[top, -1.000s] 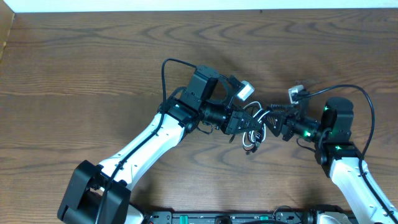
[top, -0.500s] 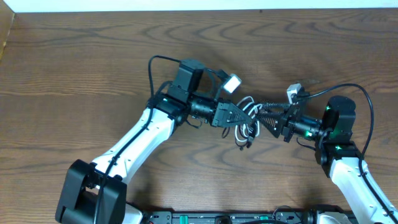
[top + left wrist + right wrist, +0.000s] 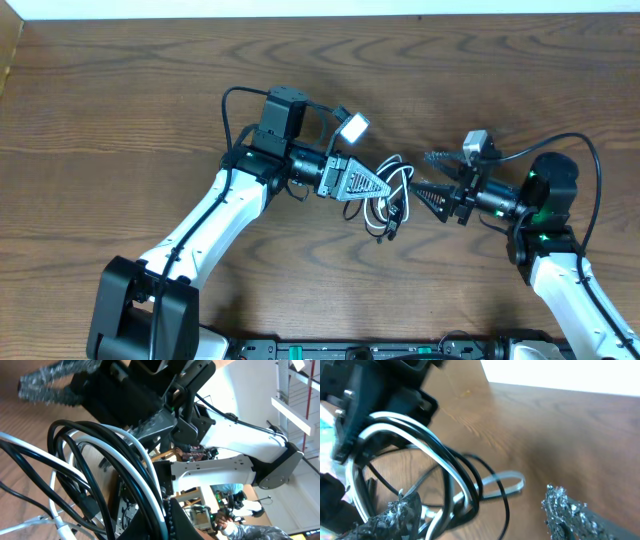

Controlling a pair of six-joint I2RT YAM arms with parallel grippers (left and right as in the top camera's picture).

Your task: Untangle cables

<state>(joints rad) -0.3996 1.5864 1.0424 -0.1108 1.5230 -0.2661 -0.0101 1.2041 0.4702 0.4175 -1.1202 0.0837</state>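
Midway across the worktop (image 3: 120,90), left gripper (image 3: 378,186) pinches the cables (image 3: 388,207): light, floppy, springy loops. Right gripper (image 3: 432,178) gapes empty alongside; best grab one loose strand near its free end.

the tabletop (image 3: 120,90) is dark brown with wavy wood grain. the cables (image 3: 383,190) are one white, one black. the left arm (image 3: 215,215) and right arm (image 3: 565,290) are white with black joints.
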